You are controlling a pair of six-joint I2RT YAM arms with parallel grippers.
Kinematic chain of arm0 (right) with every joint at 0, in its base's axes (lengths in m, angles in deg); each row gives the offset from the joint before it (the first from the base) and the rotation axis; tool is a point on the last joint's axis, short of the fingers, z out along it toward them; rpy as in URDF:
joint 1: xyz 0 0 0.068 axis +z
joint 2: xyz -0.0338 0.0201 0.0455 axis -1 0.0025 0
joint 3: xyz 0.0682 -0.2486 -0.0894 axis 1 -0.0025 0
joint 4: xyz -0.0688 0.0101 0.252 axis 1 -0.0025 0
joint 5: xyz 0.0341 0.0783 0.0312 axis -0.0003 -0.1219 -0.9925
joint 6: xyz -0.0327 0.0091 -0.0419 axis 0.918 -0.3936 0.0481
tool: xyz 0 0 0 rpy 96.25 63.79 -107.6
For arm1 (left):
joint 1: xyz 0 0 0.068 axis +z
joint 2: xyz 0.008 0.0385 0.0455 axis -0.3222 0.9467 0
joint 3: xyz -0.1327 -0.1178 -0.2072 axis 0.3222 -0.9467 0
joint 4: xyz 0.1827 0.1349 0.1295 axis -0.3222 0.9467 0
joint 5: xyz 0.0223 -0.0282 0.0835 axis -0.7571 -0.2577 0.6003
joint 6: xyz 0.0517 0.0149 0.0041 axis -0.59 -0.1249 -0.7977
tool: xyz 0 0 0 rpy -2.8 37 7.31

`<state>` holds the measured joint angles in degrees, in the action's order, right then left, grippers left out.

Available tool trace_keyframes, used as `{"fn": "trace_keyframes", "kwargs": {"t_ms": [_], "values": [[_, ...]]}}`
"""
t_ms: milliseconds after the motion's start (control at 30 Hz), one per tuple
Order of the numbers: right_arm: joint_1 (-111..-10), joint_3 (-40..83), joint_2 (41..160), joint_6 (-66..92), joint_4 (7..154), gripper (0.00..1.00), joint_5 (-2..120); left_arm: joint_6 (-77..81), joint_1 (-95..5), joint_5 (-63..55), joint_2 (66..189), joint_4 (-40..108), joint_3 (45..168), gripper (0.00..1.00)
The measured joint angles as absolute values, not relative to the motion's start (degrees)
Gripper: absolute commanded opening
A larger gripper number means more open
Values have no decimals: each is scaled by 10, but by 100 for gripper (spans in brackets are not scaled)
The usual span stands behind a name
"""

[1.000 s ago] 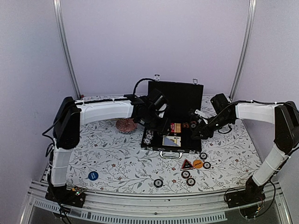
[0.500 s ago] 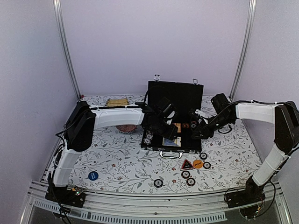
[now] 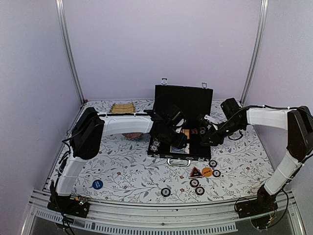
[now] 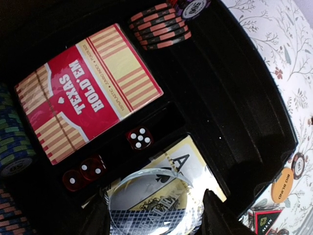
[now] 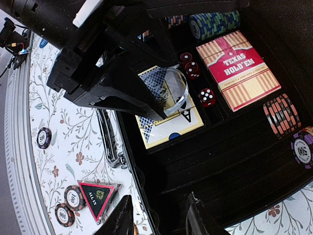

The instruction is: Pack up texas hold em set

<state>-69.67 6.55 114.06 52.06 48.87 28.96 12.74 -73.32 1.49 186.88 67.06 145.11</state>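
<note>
The black briefcase (image 3: 193,152) lies open, lid upright. Inside it are a red Texas Hold'em deck (image 4: 88,93), an ace deck (image 4: 193,164), red dice (image 4: 140,138) and chip stacks (image 4: 159,27). My left gripper (image 3: 175,139) is shut on a clear round disc (image 4: 154,203) and holds it just above the ace deck. The disc also shows in the right wrist view (image 5: 172,88). My right gripper (image 3: 203,138) is open and empty over the case's front right edge (image 5: 142,196). A red triangle (image 3: 196,172), an orange disc (image 3: 207,172), a blue disc (image 3: 97,184) and loose chips (image 3: 194,182) lie on the table.
A pink-red woven ball (image 3: 131,133) sits left of the case, partly behind my left arm. A tan slatted mat (image 3: 122,106) lies at the back left. The silver handle (image 3: 178,162) sticks out at the case front. One chip (image 3: 166,192) lies near the front edge.
My left arm has reached further right and lowered the clear disc over the ace deck in the case. The right arm has not moved.
</note>
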Motion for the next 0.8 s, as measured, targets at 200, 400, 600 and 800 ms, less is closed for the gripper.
{"fn": "trace_keyframes", "kwargs": {"t_ms": [200,400,600,800], "values": [[-697,66,1148,521,488,38,290,122,-734,11,1869,671,1451,53],[-697,66,1148,521,485,38,290,121,-738,7,1870,673,1453,55],[-697,69,1148,521,484,38,290,120,-743,8,1872,679,1457,60],[-697,70,1149,521,484,39,290,118,-744,13,1874,687,1467,65]]}}
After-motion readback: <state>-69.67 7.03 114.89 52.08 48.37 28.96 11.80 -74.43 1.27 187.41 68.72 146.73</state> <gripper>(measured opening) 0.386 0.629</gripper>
